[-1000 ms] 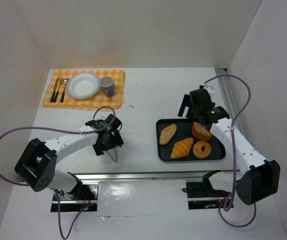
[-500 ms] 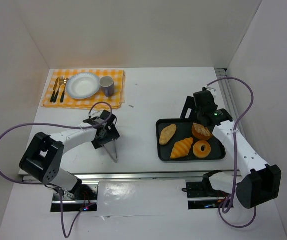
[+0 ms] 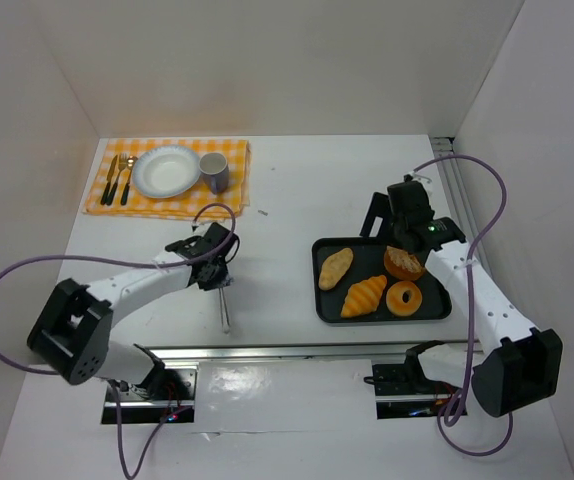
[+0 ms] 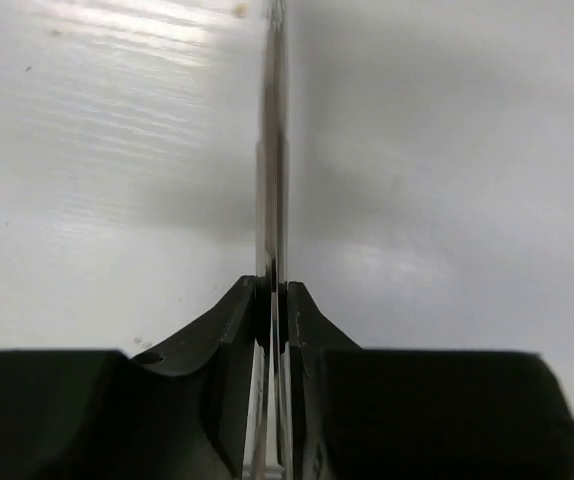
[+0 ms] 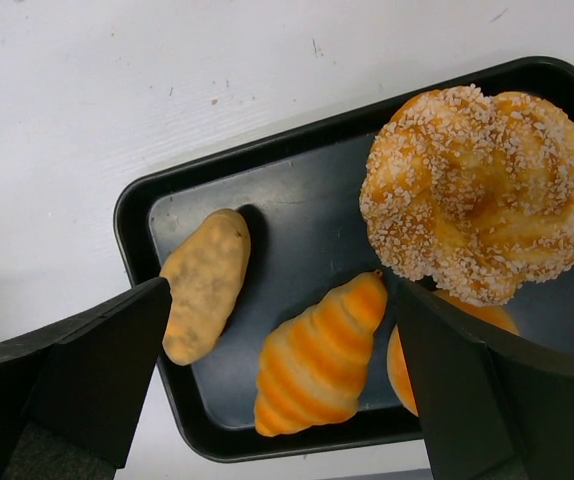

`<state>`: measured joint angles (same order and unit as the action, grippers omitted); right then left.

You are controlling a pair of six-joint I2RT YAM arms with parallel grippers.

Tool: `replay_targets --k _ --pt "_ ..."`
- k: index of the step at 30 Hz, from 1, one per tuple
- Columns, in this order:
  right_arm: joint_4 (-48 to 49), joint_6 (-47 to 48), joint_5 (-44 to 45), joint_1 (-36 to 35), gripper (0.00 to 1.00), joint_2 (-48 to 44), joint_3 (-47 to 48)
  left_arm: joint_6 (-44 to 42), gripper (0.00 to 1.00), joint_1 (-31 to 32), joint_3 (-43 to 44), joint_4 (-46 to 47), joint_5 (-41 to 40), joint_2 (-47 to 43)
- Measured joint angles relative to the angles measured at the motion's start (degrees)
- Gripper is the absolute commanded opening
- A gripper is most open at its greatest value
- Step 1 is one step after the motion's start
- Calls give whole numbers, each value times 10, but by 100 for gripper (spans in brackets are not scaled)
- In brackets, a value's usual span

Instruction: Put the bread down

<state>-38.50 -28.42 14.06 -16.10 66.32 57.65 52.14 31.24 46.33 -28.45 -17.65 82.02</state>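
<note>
Leftward of the tray, the left arm has stretched out since half a second ago, while the right arm has hardly shifted. The left gripper (image 3: 217, 272) is clamped tight on a thin metal tool (image 3: 224, 310) low over the white table (image 3: 287, 200). The right gripper (image 3: 385, 218) hangs spread wide and empty above the black tray (image 3: 317, 285). The doughnut (image 3: 404, 298) sits in the tray's near right corner. Plain white walls (image 3: 267, 60) enclose the table, and a yellow checked cloth (image 3: 232, 200) lies far left.

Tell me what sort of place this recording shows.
Probably a lab test cell staged as a meal setting. White walls box in a white table, and the props are a checked placemat with plate and mug, plus a black tray of pastries.
</note>
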Motion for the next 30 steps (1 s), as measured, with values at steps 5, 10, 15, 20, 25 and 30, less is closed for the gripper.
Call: replay_targets --k 5,10,15,20,25,30 --pt "-4 0 -2 -3 100 11 19 -126 27 45 30 -33 63 -90" --pt "-12 0 1 -9 100 12 91 -233 45 108 141 -74 154 -76" --pt "-20 4 17 -14 100 -15 150 -278 47 184 220 -86 228 -8" --pt "-29 12 26 -14 100 -49 196 -282 48 249 253 -92 265 63" --pt "-34 19 34 -14 100 -59 225 -280 65 270 296 -83 290 95" --pt "-45 26 34 -14 100 -58 238 -276 66 277 349 -54 318 128"
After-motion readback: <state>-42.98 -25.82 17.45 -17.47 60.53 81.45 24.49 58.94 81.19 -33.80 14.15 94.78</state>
